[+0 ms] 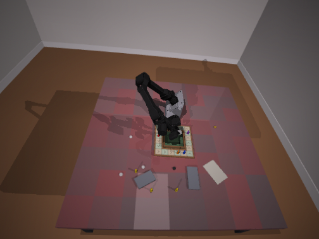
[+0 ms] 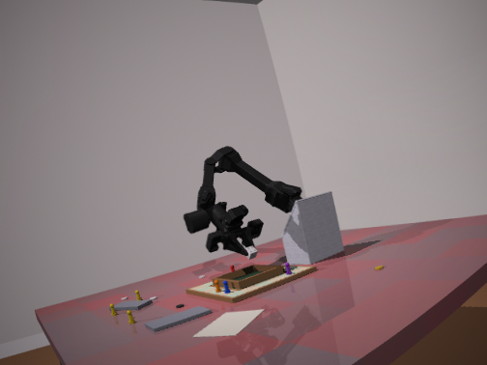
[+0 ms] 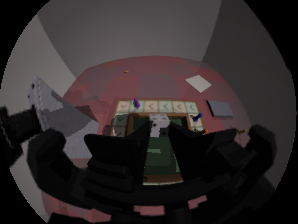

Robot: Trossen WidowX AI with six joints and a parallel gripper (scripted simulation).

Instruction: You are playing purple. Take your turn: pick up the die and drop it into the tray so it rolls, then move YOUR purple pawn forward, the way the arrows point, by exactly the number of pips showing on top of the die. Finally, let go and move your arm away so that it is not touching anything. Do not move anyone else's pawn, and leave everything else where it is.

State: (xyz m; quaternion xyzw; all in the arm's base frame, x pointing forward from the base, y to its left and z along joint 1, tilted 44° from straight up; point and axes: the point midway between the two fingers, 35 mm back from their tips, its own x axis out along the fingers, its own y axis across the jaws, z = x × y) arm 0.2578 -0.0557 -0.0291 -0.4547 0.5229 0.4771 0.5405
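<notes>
Between tool's (image 1: 178, 133) (image 2: 250, 253) (image 3: 160, 134) fingertips: die (image 1: 180, 132) (image 2: 251, 252) (image 3: 159, 125), pips readable only in wrist view.

Only signs I can make out on my feeds are the little arrows printed on the squares of the game board (image 1: 174, 155) (image 2: 235, 298) (image 3: 165, 107), plus dark pips on the white die (image 3: 159, 120). No readable words.

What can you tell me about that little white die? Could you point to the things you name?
The die (image 1: 180, 132) (image 2: 251, 252) (image 3: 159, 125) is a small white cube with dark pips, plain-looking, perhaps plastic. It is held between the fingertips of the black gripper (image 2: 250, 251) (image 3: 159, 131), up in the air above the board's tray (image 1: 173, 145) (image 2: 242, 283) (image 3: 163, 179), touching neither. It looks tilted in the exterior view. The pips are too blurred to count with confidence.
</notes>
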